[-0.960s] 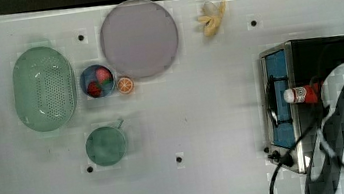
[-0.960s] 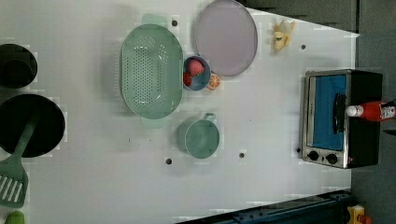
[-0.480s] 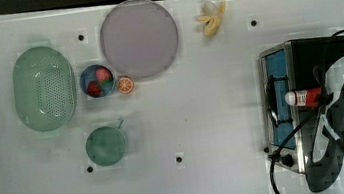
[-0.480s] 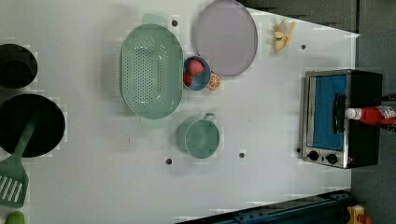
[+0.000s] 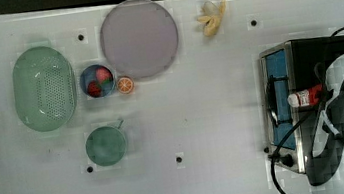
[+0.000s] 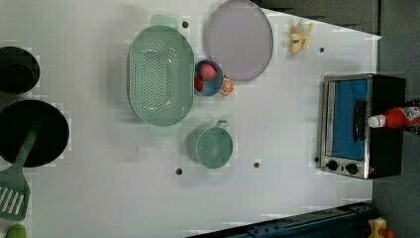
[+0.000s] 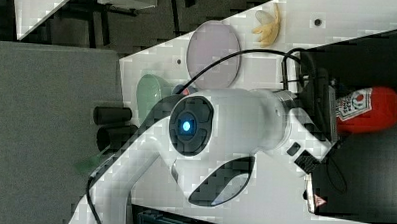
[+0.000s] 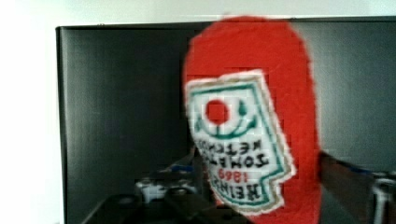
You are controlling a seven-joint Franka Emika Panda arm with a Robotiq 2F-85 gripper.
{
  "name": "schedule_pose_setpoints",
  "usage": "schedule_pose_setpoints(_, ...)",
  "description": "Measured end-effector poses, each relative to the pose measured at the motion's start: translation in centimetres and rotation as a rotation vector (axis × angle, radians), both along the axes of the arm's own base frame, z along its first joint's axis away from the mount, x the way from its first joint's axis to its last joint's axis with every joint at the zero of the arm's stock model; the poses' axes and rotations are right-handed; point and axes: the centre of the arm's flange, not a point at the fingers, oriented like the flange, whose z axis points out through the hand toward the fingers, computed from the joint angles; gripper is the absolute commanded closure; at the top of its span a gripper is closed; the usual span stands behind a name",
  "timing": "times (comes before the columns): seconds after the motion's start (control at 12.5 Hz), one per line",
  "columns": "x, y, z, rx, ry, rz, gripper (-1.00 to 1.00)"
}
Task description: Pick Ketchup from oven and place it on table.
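Note:
The Ketchup (image 5: 305,96), a red bottle with a white cap, lies on its side on top of the black oven (image 5: 305,54), cap toward the oven's glass door. The left view has the Ketchup (image 6: 396,118) across the oven (image 6: 346,124) roof. My gripper (image 7: 331,114) is down at the bottle's labelled middle, where the right view shows the Ketchup (image 7: 369,110) sticking out past it. In the wrist view the Ketchup (image 8: 252,140) is very close, label facing the camera, with the oven (image 8: 116,116) roof behind it. The white table (image 5: 213,121) spreads to the top view's left of the oven.
On the table stand a green colander (image 5: 44,88), a small bowl of fruit (image 5: 97,80), an orange half (image 5: 125,85), a grey plate (image 5: 139,38), a green mug (image 5: 105,145) and a banana (image 5: 212,17). A black cable (image 5: 291,136) trails across the oven front.
The arm has shifted over the oven roof toward the bottle. The Ketchup has shifted and turned slightly.

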Motion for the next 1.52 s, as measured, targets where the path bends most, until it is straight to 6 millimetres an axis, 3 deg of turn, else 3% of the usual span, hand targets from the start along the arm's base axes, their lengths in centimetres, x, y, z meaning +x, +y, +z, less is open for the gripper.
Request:
schedule_pose_setpoints(0.48,-0.5,-0.7,0.7,0.011,-0.023,-0.026,-0.24)
schedule_pose_setpoints(0.64,-0.1,-0.3,2.4,-0.014,0.021,0.030,-0.24)
schedule_pose_setpoints(0.8,0.8,1.5,4.8,0.005,0.030,0.089,-0.24)
schedule_pose_setpoints(1.04,3.4,7.7,10.2,0.068,0.016,0.235,-0.24)
schedule_pose_setpoints(1.36,6.3,20.7,16.8,0.155,-0.003,0.499,-0.24)
schedule_pose_setpoints(1.52,7.5,27.3,18.4,0.169,0.021,0.621,-0.24)
